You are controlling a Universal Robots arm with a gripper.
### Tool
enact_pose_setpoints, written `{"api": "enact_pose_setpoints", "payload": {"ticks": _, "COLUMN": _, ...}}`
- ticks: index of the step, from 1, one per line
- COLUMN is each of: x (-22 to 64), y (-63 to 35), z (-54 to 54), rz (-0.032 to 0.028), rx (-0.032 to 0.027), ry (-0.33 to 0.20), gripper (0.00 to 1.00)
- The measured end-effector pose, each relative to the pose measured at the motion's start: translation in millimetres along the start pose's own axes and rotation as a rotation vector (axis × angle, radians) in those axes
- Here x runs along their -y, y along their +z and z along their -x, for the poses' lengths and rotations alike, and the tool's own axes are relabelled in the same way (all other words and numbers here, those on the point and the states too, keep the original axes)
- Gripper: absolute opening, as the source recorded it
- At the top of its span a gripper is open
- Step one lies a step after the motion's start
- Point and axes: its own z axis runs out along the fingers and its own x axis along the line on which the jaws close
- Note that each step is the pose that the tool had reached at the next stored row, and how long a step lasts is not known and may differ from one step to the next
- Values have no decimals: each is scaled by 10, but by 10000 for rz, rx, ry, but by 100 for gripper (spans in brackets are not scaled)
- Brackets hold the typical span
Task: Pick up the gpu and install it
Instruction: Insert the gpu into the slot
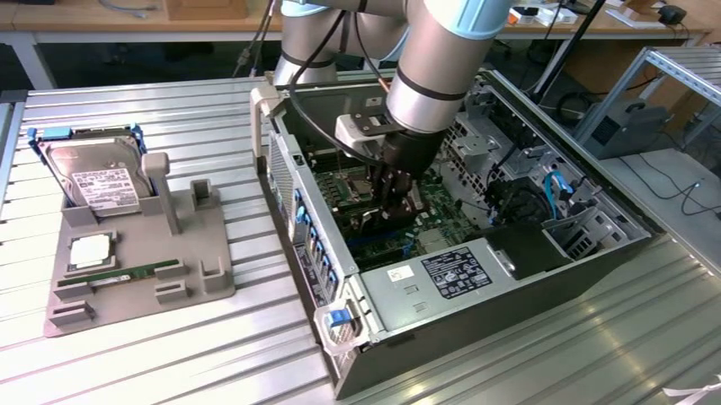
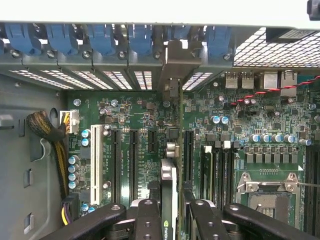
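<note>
The grey, black-banded robot arm point(image 1: 445, 59) is reached steeply down from twelve o'clock in the exterior view, into the open black computer case point(image 1: 485, 278) lying on its side. Its wrist is pointed almost straight down, and the black gripper point(image 1: 394, 198) is held low over the green motherboard point(image 2: 135, 115), near the middle of the case.

The thin flat black gpu point(image 2: 169, 190), with a silver metal bracket point(image 2: 175, 60) at one end, is gripped edge-on. The black fingers point(image 2: 148, 220) are pressed against its two faces, so the gripper is partly closed on the card. The card is held upright over the long black expansion slots, with its bracket up against the rear wall of the case beneath the row of blue slot clips point(image 2: 102, 37). Whether its lower edge is seated in a slot cannot be told.

At nine o'clock from the case, on the ribbed metal surface point(image 1: 169, 354), a grey plastic holder point(image 1: 169, 211) is seen. A silver hard drive with a white label point(image 1: 101, 181) is propped in it, and a narrow green memory stick point(image 1: 124, 276) is laid flat in it.
</note>
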Motion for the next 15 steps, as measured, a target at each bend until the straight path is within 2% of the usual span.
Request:
{"api": "enact_pose_setpoints", "payload": {"ticks": 7, "x": -4, "y": -36, "z": 1, "rz": -14, "rx": 2, "ry": 0, "gripper": 27}}
{"api": "enact_pose_setpoints", "payload": {"ticks": 11, "x": -4, "y": -33, "z": 0, "rz": -14, "rx": -36, "ry": 67, "gripper": 27}}
{"api": "enact_pose_setpoints", "payload": {"ticks": 15, "x": -3, "y": -17, "z": 7, "rz": -13, "rx": -38, "ry": 74, "gripper": 27}}
